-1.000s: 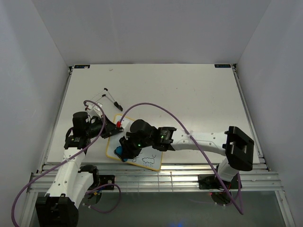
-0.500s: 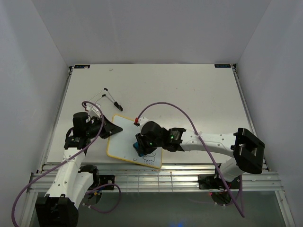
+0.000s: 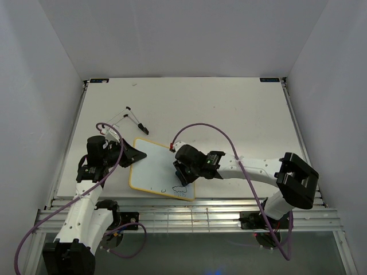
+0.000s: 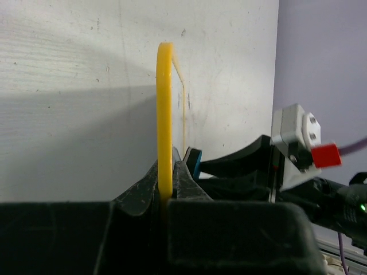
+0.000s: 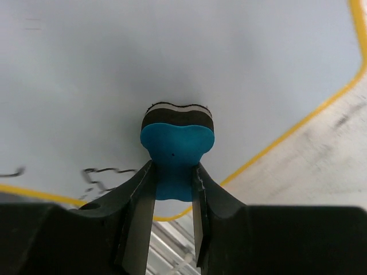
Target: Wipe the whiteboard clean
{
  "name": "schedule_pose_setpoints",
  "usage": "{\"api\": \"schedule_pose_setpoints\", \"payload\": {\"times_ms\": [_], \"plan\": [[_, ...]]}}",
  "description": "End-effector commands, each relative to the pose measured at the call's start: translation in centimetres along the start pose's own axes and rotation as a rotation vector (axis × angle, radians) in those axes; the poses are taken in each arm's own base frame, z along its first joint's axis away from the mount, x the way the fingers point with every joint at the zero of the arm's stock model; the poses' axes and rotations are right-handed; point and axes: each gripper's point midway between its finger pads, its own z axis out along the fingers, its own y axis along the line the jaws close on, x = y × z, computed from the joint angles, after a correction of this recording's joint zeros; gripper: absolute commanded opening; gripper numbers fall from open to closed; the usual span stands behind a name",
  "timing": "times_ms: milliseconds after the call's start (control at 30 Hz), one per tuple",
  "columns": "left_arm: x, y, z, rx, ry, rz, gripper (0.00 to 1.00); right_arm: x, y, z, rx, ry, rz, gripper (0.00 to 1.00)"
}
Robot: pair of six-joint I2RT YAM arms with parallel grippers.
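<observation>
My left gripper (image 4: 166, 171) is clamped on the yellow rim of the whiteboard (image 3: 152, 166), which lies at the near left of the table (image 3: 241, 114). My right gripper (image 5: 172, 175) pinches the blue eraser (image 5: 176, 146), its pad seemingly pressed to the board. Only the right wrist camera shows that eraser clearly.

**A:** Colours, quick. Whiteboard (image 3: 153, 163)?
**B:** White face, thin yellow rim. I see black scribbles (image 3: 179, 187) along its near edge and nowhere else on it.
**A:** Eraser (image 5: 176, 143)?
**B:** Bright blue body. The far end is a dark band with a thin pale line.
**A:** My rig?
**B:** Left gripper (image 4: 171, 182) black, right gripper (image 5: 172, 179) black. Arms (image 3: 255, 169) white, cables (image 3: 202, 126) purple, and a small red tag (image 4: 325, 154) by the right wrist.
**A:** Surface (image 3: 229, 112)?
**B:** White, with faint grey scuffs and specks. Walls look pale grey to me.
</observation>
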Motion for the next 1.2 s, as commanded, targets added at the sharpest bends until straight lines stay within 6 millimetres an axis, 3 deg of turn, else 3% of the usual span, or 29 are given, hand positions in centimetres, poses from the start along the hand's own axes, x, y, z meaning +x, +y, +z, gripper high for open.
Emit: {"api": "schedule_pose_setpoints", "payload": {"times_ms": [0, 167, 300, 400, 500, 600, 733, 767, 867, 933, 967, 1067, 1100, 1167], "plan": [[-3.2, 0.1, 0.0, -0.046, -0.141, 0.145, 0.00, -2.2, 11.7, -2.1, -0.401, -0.053, -0.129, 0.08], [-3.3, 0.2, -0.1, -0.051, -0.143, 0.143, 0.00, -5.5, 17.0, -4.5, -0.527, -0.147, -0.181, 0.08], [-3.2, 0.2, -0.1, -0.051, -0.144, 0.143, 0.00, -7.5, 18.9, -5.0, -0.546, -0.186, -0.193, 0.08], [-3.3, 0.2, -0.1, -0.050, -0.145, 0.144, 0.00, -8.6, 19.3, -4.2, -0.520, -0.194, -0.197, 0.08], [-3.3, 0.1, -0.1, -0.048, -0.145, 0.146, 0.00, -8.7, 17.8, -2.9, -0.422, -0.180, -0.204, 0.08], [-3.3, 0.0, -0.2, -0.047, -0.147, 0.149, 0.00, -7.0, 15.4, -1.4, -0.331, -0.124, -0.209, 0.08], [-3.3, 0.1, -0.1, -0.049, -0.144, 0.147, 0.00, -2.9, 11.0, 0.3, -0.177, -0.030, -0.202, 0.08], [-3.3, 0.1, -0.1, -0.048, -0.146, 0.147, 0.00, -0.8, 8.8, 1.1, -0.109, 0.014, -0.198, 0.08], [-3.2, 0.1, 0.0, -0.043, -0.140, 0.147, 0.00, 2.7, 5.7, 1.6, -0.019, 0.093, -0.195, 0.08], [-3.2, 0.1, 0.1, -0.037, -0.137, 0.148, 0.00, 3.1, 5.4, 1.5, -0.014, 0.099, -0.204, 0.08], [-3.0, 0.1, 0.1, -0.037, -0.130, 0.145, 0.00, 2.8, 5.6, 1.4, -0.022, 0.094, -0.208, 0.08], [-3.0, 0.2, 0.3, -0.031, -0.126, 0.144, 0.00, -0.4, 7.9, 0.9, -0.090, 0.023, -0.236, 0.08], [-2.8, 0.1, 0.3, -0.022, -0.119, 0.142, 0.00, -2.7, 9.4, 0.5, -0.120, -0.026, -0.243, 0.08], [-2.7, 0.0, 0.3, -0.014, -0.116, 0.144, 0.00, -5.1, 10.5, 0.2, -0.132, -0.070, -0.288, 0.08]]}}
